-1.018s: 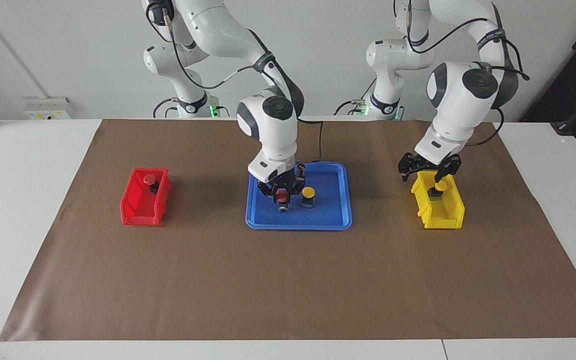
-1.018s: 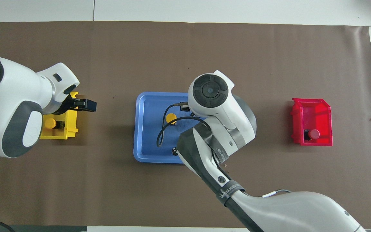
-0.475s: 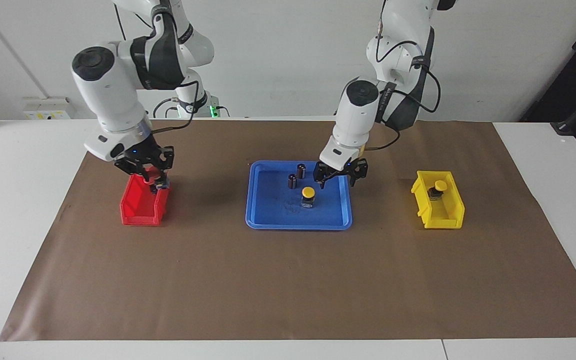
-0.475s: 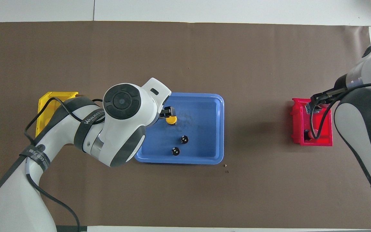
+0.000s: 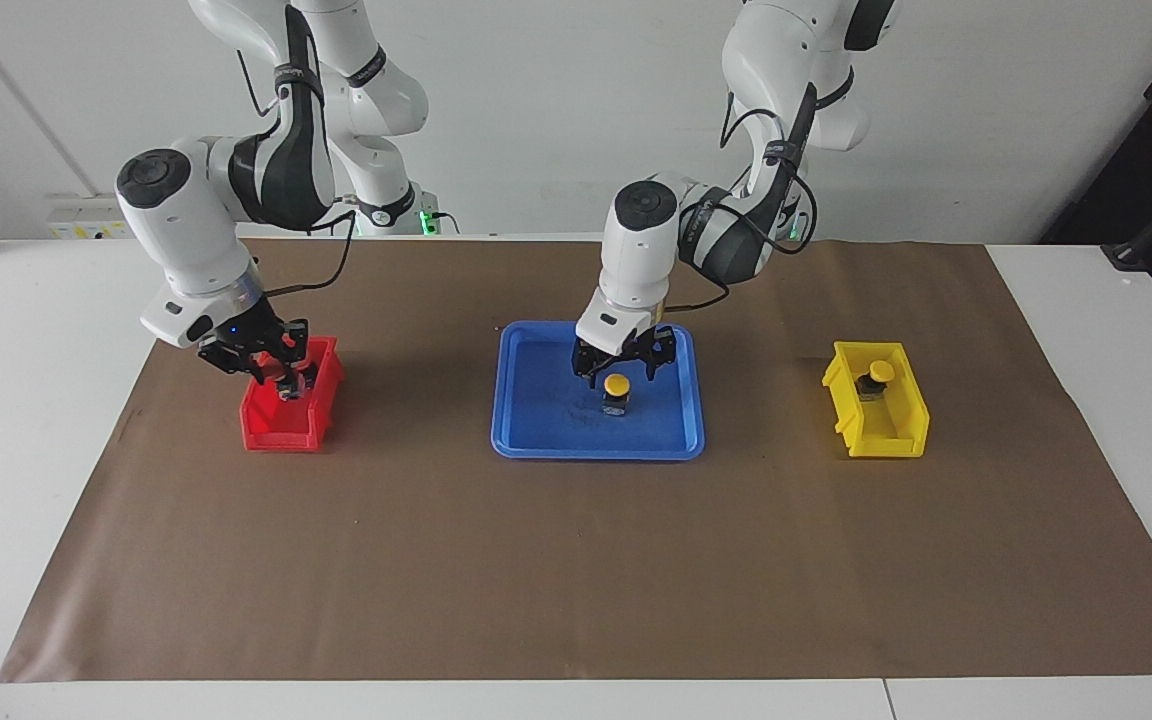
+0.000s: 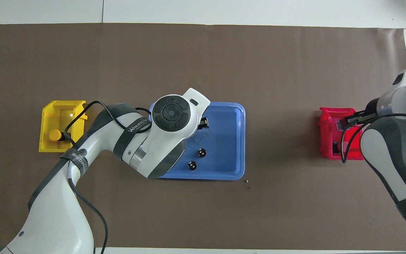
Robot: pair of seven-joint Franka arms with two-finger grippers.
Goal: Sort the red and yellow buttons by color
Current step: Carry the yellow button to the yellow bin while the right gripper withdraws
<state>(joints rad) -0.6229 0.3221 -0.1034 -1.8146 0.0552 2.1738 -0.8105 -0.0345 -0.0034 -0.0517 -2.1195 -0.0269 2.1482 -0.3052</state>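
Note:
A yellow button (image 5: 618, 384) stands in the blue tray (image 5: 536, 425). My left gripper (image 5: 623, 366) is open just over it, a finger on each side of the cap; in the overhead view the hand hides this button. A second yellow button (image 5: 876, 372) sits in the yellow bin (image 5: 898, 440), also in the overhead view (image 6: 55, 134). My right gripper (image 5: 274, 368) is above the red bin (image 5: 276, 436), shut on a red button (image 5: 287, 385). The other red button shows its dark base (image 6: 335, 148) and part of its cap in the red bin (image 6: 330, 113).
Two dark capless cylinders (image 6: 201, 152) (image 6: 191, 165) stand in the blue tray (image 6: 231, 141), nearer to the robots than the yellow button. The yellow bin (image 6: 62, 106) is at the left arm's end and the red bin at the right arm's end. Brown paper covers the table.
My right gripper carried a red button from the tray and brought it over the red bin. My left gripper left the yellow bin and came over the tray's yellow button.

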